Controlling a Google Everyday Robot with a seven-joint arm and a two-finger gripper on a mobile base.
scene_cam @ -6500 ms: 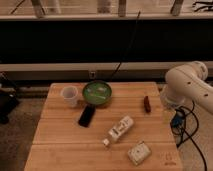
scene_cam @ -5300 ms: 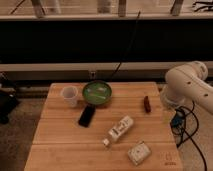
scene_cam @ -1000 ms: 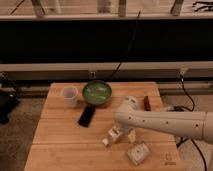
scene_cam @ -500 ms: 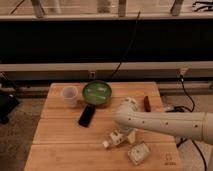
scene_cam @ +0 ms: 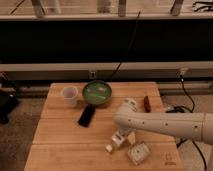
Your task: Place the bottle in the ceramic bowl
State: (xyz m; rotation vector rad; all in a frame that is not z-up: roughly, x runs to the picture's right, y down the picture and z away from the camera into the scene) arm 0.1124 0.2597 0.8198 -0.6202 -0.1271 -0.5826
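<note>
The small white bottle point(scene_cam: 113, 144) lies on its side on the wooden table point(scene_cam: 55, 140), near the front middle, its cap end pointing front-left. My gripper point(scene_cam: 122, 134) is at the end of the white arm that reaches in from the right. It sits right over the bottle's upper end and hides that part. The ceramic bowl point(scene_cam: 97, 92), green inside with a dark rim, stands at the back middle of the table, well apart from the gripper and with nothing in it.
A translucent white cup point(scene_cam: 69, 95) stands left of the bowl. A black phone-like slab point(scene_cam: 86, 115) lies in front of the bowl. A squarish white packet point(scene_cam: 138, 152) lies right of the bottle. A small brown object point(scene_cam: 147, 102) lies at the back right.
The arm has swung from the table's right side across to the bottle. The gripper now holds still over the bottle's upper end. The bottle has shifted a little toward the front.
</note>
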